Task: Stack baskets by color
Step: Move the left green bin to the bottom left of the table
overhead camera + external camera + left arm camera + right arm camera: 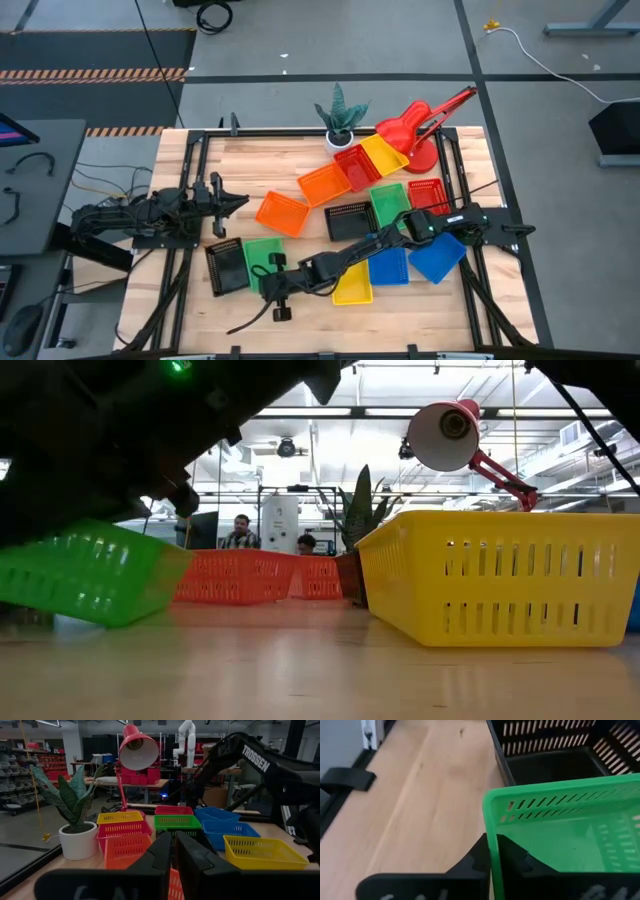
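Observation:
A green basket sits near the table's front left, beside a black basket. My right gripper reaches across the table and is shut on the green basket, which shows tilted in the low view. More baskets lie across the middle: orange, red, yellow, blue, another green and another black. My left gripper waits shut at the table's left, pointing level and holding nothing. My right gripper has the green basket's side wall near a corner, pinched with one finger inside the basket and one outside. The fingers slant down from the table's right. The basket is tilted, one end raised; whether its low edge touches the table, I cannot tell.
A potted plant and a red desk lamp stand at the far edge. A yellow basket fills the low view's right. Bare wood shows along the near edge and far left. People show in the room behind.

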